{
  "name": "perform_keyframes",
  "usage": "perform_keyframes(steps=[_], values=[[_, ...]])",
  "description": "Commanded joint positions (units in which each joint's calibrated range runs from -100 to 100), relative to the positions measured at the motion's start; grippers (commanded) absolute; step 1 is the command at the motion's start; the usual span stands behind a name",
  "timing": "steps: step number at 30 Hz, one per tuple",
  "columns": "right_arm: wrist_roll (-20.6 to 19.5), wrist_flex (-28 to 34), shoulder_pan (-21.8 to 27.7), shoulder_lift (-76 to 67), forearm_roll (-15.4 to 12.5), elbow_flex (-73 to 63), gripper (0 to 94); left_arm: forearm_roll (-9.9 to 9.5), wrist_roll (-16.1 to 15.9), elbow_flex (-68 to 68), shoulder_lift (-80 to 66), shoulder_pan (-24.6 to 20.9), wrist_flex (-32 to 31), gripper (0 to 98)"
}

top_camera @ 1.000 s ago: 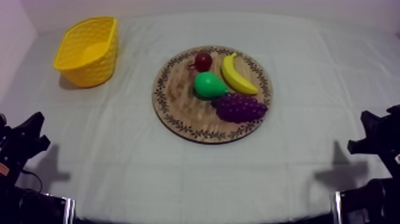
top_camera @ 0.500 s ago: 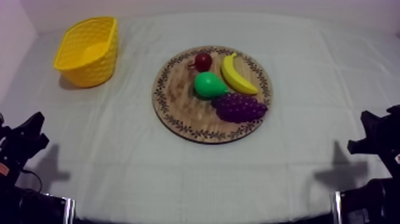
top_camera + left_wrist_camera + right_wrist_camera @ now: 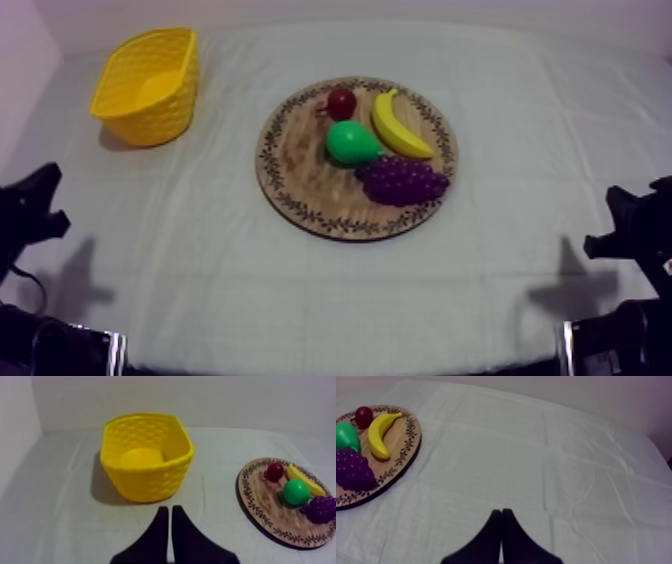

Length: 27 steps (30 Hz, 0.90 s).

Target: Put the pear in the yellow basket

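- The left gripper (image 3: pixel 169 511) hangs well above the grey-white cloth (image 3: pixel 200 295) at its own side of the table. Its two black fingers are pressed together into a narrow wedge with nothing between them.
- The right gripper (image 3: pixel 500 512) sits low at the opposite side, its fingers likewise closed together on nothing.
- Farther in, the round wooden board (image 3: pixel 300 185) lies mid-table, well apart from both grippers. The bunch of grapes (image 3: pixel 403 180) is at its near part.
- The pear (image 3: pixel 351 143), bright green, lies on the board just behind the grapes. The banana (image 3: pixel 398 125) is just beside it toward the right arm's side, and the small red fruit (image 3: pixel 341 102) lies beyond it.
- Farthest, at the rear on the left arm's side, the yellow basket (image 3: pixel 150 120) stands upright, well apart from the board. From the left wrist view it looks empty.
- As I judge it, no step of the task is done. The pear is not yet gripped, so reaching, opening the fingers, grasping, lifting, carrying and releasing over the basket are all left.
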Motion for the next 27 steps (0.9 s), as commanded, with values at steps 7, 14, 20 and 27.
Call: perform_keyframes(steps=[7, 14, 20, 27], values=[[0.0, 0.1, 0.0, 0.0, 0.0, 0.0, 0.3, 0.22, -9.6, -37.4, 27.5, 4.1, 8.1, 0.0], [0.0, 0.1, 0.0, 0.0, 0.0, 0.0, 0.3, -5.1, -9.4, -60.1, 47.7, 12.0, 15.1, 0.0], [0.0, 0.1, 0.0, 0.0, 0.0, 0.0, 0.3, -10.41, -7.4, -72.6, 62.6, 19.2, 17.6, 0.0], [0.0, 0.1, 0.0, 0.0, 0.0, 0.0, 0.3, -12.4, -6.8, -80.9, 77.1, 24.8, 18.0, 0.0]])
